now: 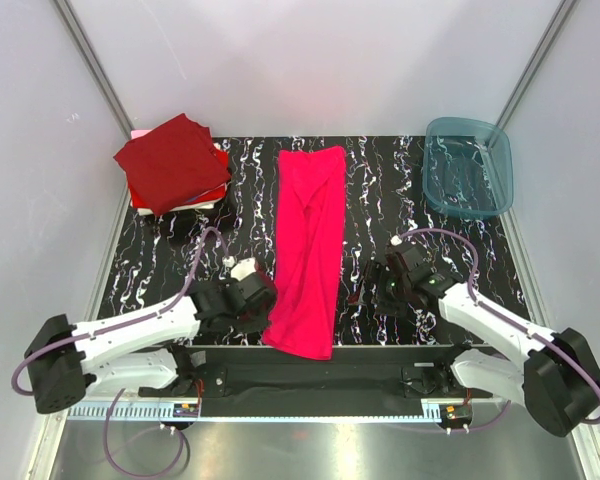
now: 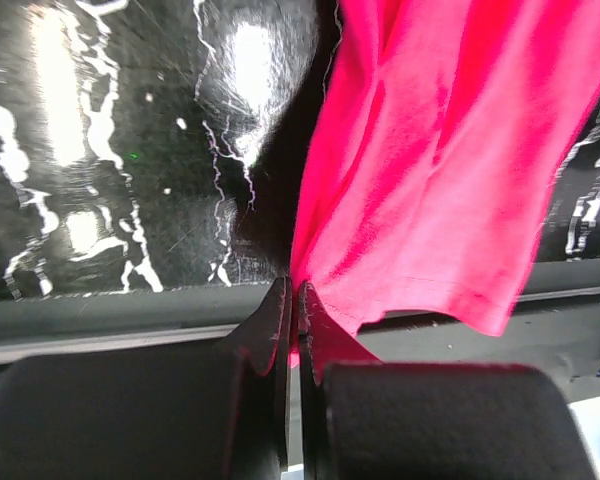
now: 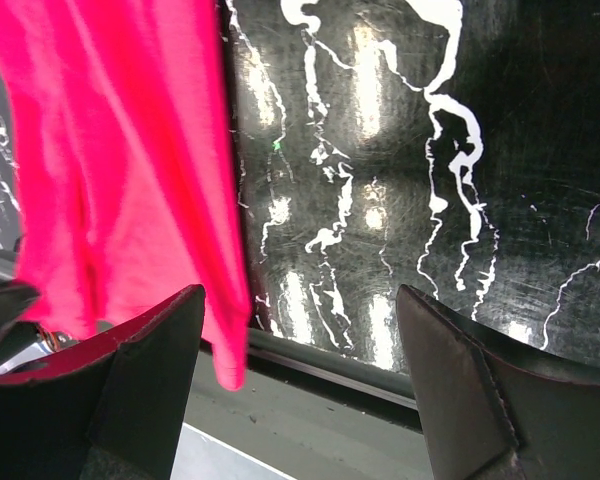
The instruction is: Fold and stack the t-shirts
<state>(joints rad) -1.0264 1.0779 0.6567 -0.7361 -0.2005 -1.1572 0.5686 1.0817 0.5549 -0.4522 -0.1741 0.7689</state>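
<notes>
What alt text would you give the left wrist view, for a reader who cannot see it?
The left pincer, closed tight, pinches the edge of a bright magenta-pink cloth t-shirt. The shirt lies rumpled across a glossy black table with white marbling and drapes over its near edge.

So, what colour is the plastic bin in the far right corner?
The bin is translucent teal, best seen in the top external view.
</notes>
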